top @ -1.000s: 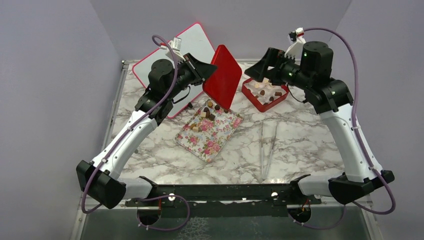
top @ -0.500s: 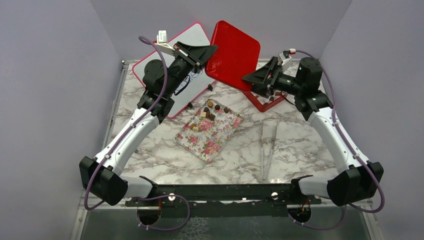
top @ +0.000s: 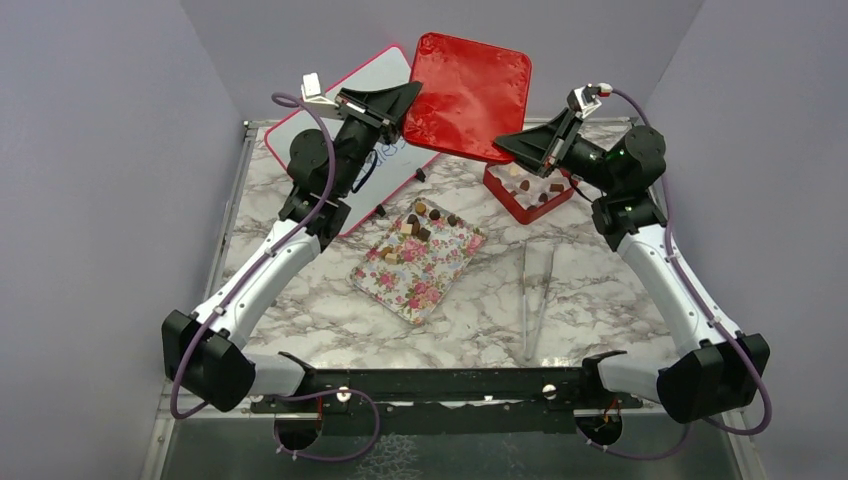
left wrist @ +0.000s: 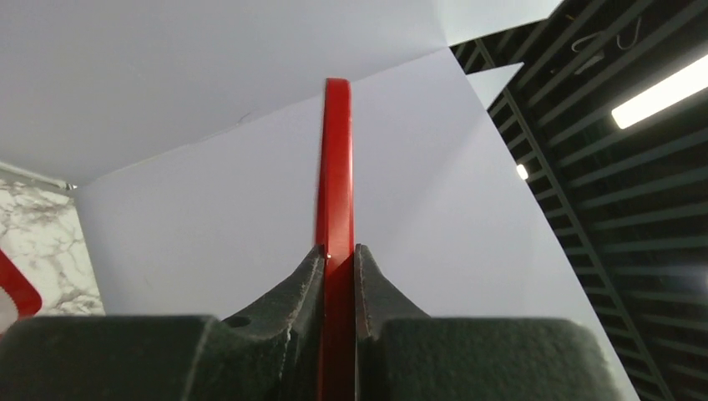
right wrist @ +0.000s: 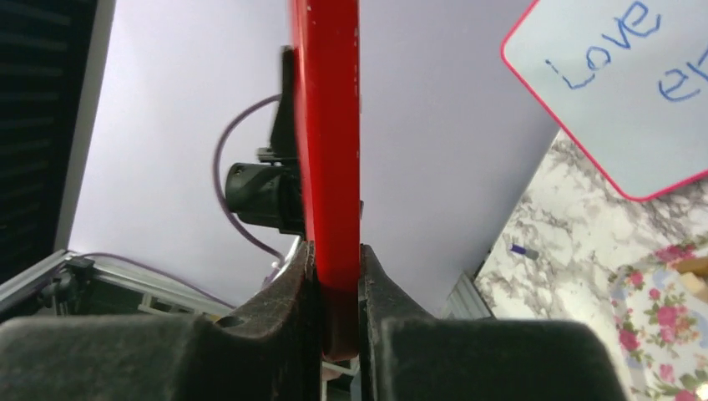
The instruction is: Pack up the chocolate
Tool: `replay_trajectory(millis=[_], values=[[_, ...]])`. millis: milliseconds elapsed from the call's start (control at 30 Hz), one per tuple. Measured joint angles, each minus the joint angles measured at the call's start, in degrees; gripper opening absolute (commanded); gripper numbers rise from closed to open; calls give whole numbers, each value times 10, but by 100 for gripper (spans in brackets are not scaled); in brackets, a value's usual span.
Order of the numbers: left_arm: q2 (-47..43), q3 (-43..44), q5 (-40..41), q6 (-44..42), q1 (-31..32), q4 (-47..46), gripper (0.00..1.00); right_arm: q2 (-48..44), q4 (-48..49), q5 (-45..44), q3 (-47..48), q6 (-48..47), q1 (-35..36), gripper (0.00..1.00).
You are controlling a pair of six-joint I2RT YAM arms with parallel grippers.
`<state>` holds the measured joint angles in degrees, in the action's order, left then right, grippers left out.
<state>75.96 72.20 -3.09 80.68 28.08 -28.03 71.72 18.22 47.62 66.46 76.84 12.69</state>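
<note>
A red square lid [top: 470, 95] hangs in the air at the back, held from both sides. My left gripper [top: 410, 97] is shut on its left edge; the left wrist view shows the lid [left wrist: 336, 167] edge-on between the fingers of this gripper [left wrist: 338, 251]. My right gripper [top: 503, 148] is shut on the lid's lower right edge, and the right wrist view shows the lid [right wrist: 330, 125] pinched in its jaws [right wrist: 336, 249]. Chocolate pieces [top: 524, 185] lie in the open red box [top: 497, 190] below. More chocolate [top: 420, 215] sits on the floral tray [top: 415, 275].
A whiteboard with a red rim [top: 290, 135] leans at the back left, also in the right wrist view [right wrist: 618, 92]. Clear tongs [top: 535, 290] lie on the marble table to the right of the floral tray. Purple walls close in the sides and back.
The left gripper has lifted the red lid up and turned it flat-on to the camera. The right gripper has shut on the lid's lower right edge.
</note>
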Motion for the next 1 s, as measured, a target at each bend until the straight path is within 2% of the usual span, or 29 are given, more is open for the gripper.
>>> replay_trajectory(millis=[100,267,300,500,567,600,633,667,700,833,1000], values=[[-8,-25,26,4,0,1,48,-22,30,-5,-13,22,2,2],[-23,-38,64,-16,0,17,75,-30,20,-30,-16,19,1,1],[-27,-38,70,-26,0,27,79,-30,15,-39,-16,16,1,1],[-54,-12,111,-128,-3,172,89,-16,-47,-99,8,-16,-1,1],[-50,7,117,-167,-7,226,99,0,-86,-122,39,-39,-3,1],[-47,18,118,-185,-7,248,99,8,-104,-135,53,-50,-6,1],[-38,37,122,-238,-8,275,99,16,-125,-151,68,-63,-9,1],[-38,37,122,-238,-8,275,99,21,-140,-164,76,-71,-12,1],[-11,85,126,-272,-10,329,99,24,-154,-177,81,-78,-15,1],[43,156,149,-380,-10,380,99,44,-197,-228,84,-101,-20,1],[85,148,173,-499,-10,387,90,79,-239,-286,83,-128,-23,1]])
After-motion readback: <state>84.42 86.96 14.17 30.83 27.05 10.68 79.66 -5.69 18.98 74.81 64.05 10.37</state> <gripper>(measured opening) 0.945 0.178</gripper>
